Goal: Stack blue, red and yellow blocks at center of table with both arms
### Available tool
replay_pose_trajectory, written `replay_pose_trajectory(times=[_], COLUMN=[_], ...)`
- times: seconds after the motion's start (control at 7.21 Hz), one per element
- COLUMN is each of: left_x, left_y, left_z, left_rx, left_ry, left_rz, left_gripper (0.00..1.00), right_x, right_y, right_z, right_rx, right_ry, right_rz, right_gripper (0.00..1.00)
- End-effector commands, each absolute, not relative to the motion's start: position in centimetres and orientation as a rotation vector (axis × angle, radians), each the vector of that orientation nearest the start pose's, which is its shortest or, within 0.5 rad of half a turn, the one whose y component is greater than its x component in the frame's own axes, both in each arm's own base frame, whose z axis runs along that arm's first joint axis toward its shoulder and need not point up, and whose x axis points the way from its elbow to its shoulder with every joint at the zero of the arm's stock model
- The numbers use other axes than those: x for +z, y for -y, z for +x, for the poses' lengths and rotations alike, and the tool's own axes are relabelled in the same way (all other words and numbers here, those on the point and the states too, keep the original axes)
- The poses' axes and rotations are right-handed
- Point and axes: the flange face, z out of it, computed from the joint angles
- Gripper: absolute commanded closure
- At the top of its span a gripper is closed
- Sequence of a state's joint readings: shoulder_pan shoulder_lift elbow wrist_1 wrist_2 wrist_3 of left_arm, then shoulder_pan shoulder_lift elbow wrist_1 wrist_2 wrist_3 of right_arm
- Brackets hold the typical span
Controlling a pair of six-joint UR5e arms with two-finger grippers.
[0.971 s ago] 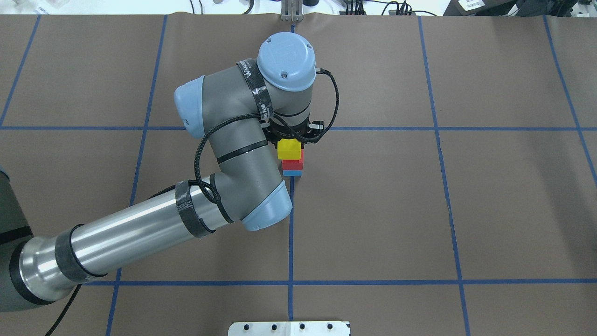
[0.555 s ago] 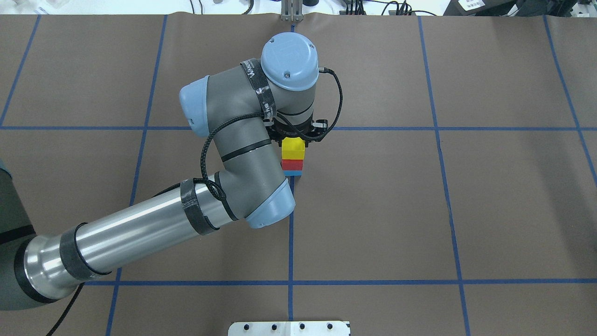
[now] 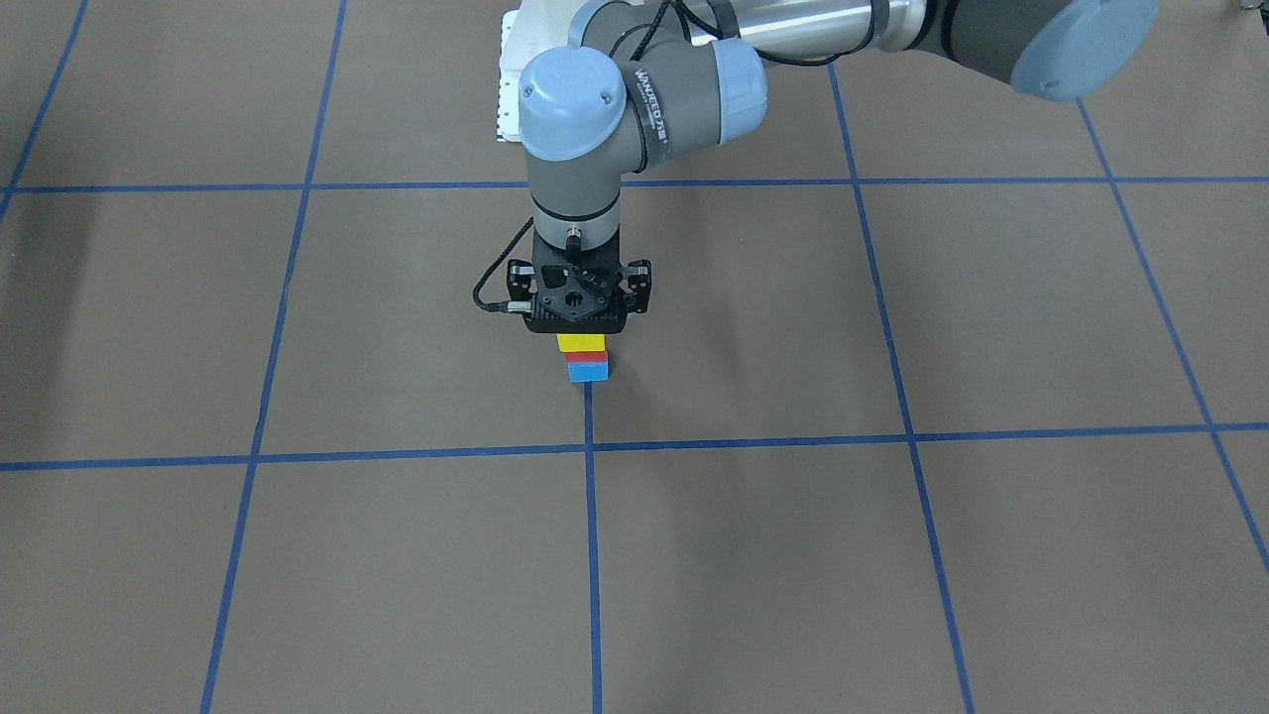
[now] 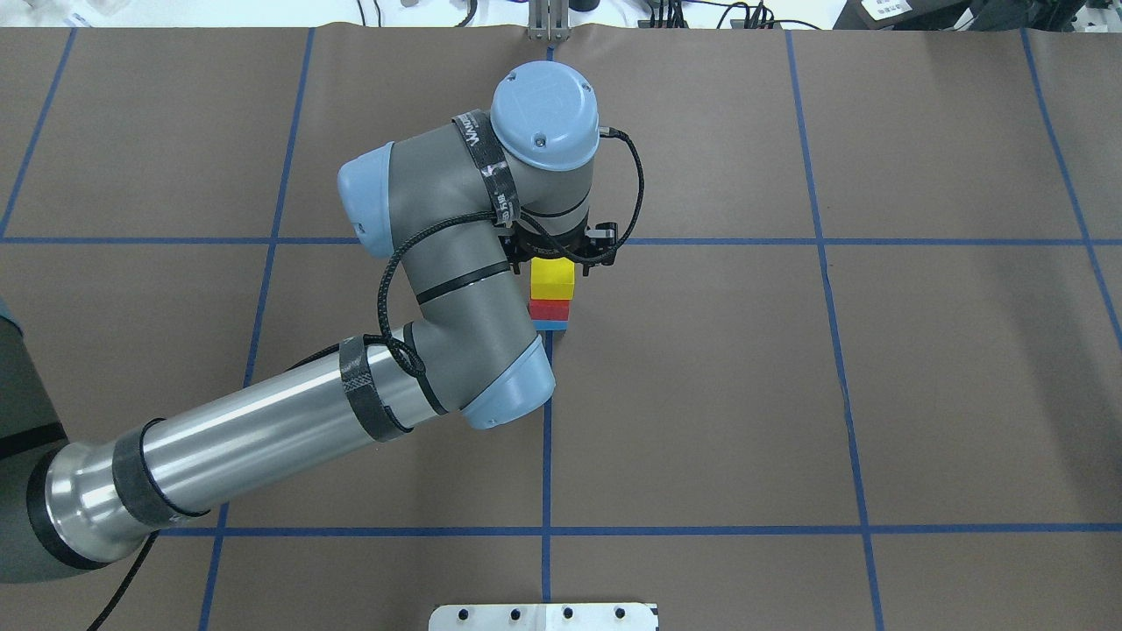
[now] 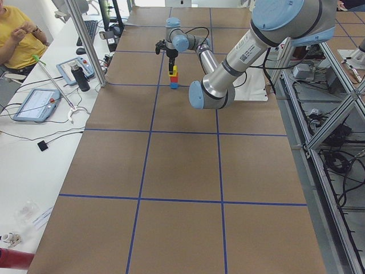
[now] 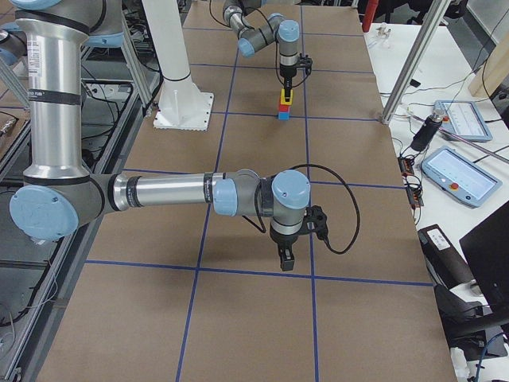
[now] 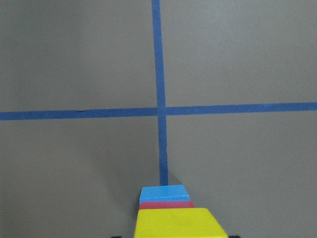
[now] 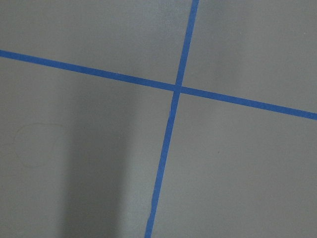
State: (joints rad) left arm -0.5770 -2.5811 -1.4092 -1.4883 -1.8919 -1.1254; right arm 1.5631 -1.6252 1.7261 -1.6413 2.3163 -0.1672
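Note:
A stack stands at the table's center: a blue block at the bottom, a red block on it, and a yellow block on top. The stack also shows in the front view, with the yellow block just under the gripper. My left gripper points straight down over the stack and is opening around the yellow block; its fingertips are hidden under the wrist. The left wrist view shows the yellow block close up. My right gripper hangs above bare table far from the stack; I cannot tell whether it is open.
Blue tape lines divide the brown table into squares. The white base plate sits at the robot's edge. An operator and tablets are on a side bench beyond the far edge.
My left gripper opened wider, and the yellow block came to rest squarely on the red block. Little has moved in the last half second.

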Motion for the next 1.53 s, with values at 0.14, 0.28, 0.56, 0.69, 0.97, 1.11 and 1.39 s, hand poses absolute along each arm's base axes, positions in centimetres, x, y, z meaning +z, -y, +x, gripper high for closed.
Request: replay_pose_trajectory(times=[0.14, 0.28, 0.56, 0.69, 0.97, 1.11, 1.39], left_x=[6.2, 6.3, 14.5, 19.9, 31.4, 36.9, 47.6], left_y=[50.9, 51.4, 51.4, 52.1, 54.3, 54.2, 50.4], left_z=[51.9, 47.1, 34.7, 28.0, 15.8, 9.1, -1.4], left_rx=[0.040, 0.082, 0.219, 0.297, 0.442, 0.440, 0.491], left_ry=[-0.850, -0.843, -0.837, -0.816, -0.746, -0.720, -0.665], left_rz=[0.118, 0.137, 0.217, 0.246, 0.272, 0.264, 0.255], left_gripper=[0.00, 0.00, 0.00, 0.00, 0.00, 0.00, 0.00], right_x=[61.6, 61.5, 61.6, 61.6, 61.6, 61.6, 61.7], right_y=[47.2, 47.3, 47.2, 47.2, 47.3, 47.2, 47.1], right_z=[6.2, 6.2, 6.2, 6.2, 6.2, 6.2, 6.2], right_rx=[-0.179, -0.180, -0.181, -0.182, -0.184, -0.184, -0.187], right_ry=[0.742, 0.741, 0.740, 0.740, 0.740, 0.740, 0.740], right_rz=[0.092, 0.093, 0.092, 0.093, 0.095, 0.095, 0.094], right_gripper=[0.00, 0.00, 0.00, 0.00, 0.00, 0.00, 0.00])
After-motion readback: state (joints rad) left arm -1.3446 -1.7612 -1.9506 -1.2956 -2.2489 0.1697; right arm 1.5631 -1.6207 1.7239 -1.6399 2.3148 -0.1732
